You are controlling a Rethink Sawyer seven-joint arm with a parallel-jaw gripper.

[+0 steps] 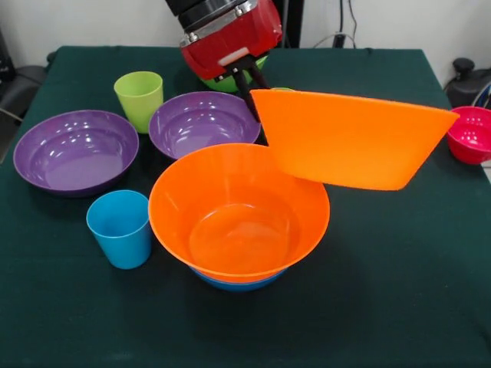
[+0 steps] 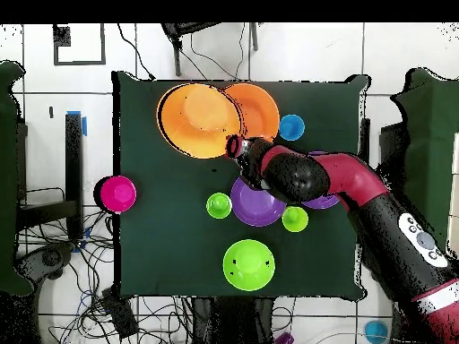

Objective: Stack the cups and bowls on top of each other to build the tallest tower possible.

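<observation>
My gripper (image 1: 253, 92) is shut on the rim of a big orange bowl (image 1: 353, 138) and holds it tilted in the air, right of the tower. The tower is the other orange bowl (image 1: 238, 211) sitting in a blue bowl (image 1: 234, 282). Two purple bowls (image 1: 75, 149) (image 1: 203, 123) lie behind it. A yellow-green cup (image 1: 140, 98) and a sky blue cup (image 1: 120, 228) stand upright at the left. Overhead, the gripper (image 2: 238, 146) sits at the held bowl's (image 2: 199, 119) edge, which overlaps the stacked orange bowl (image 2: 260, 107). A ridged green cup (image 2: 219, 205) stands by a purple bowl (image 2: 255, 202).
A small red bowl (image 1: 470, 134) sits at the table's right edge. A green bowl (image 2: 247, 264) lies near the robot's side, partly hidden behind the gripper in the front view (image 1: 230, 83). The arm (image 2: 359, 184) covers the second purple bowl overhead.
</observation>
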